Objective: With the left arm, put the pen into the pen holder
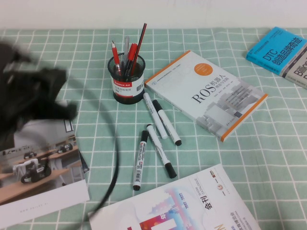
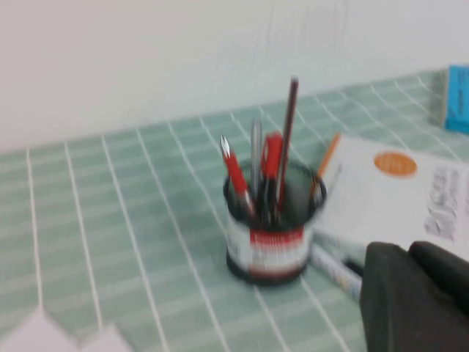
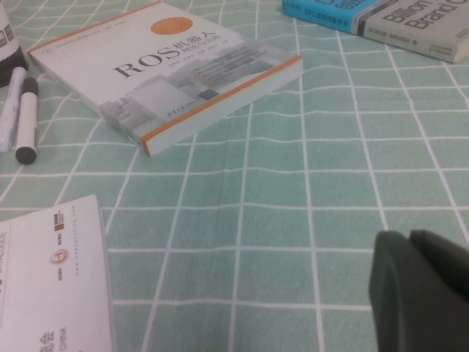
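Observation:
The black mesh pen holder (image 1: 128, 79) with a red-and-white label stands on the green checked cloth at the back centre. A slim red pen (image 1: 114, 53) stands in it, tip up, with a second red pen (image 1: 131, 52), a grey pen and a long dark-red pencil. The holder (image 2: 267, 246) and the red pen (image 2: 237, 174) also show in the left wrist view. My left arm (image 1: 29, 96) is a blurred black mass at the left edge, well apart from the holder. My left gripper (image 2: 410, 253) is shut and empty. My right gripper (image 3: 410, 238) is shut and empty, low over bare cloth.
Several white markers with black caps (image 1: 160, 120) lie in front of the holder. A white ROS book (image 1: 206, 93) lies to its right, blue books (image 1: 280, 50) at the back right, magazines at the front left (image 1: 38, 172) and front centre (image 1: 192, 206). A black cable (image 1: 112, 158) loops over the cloth.

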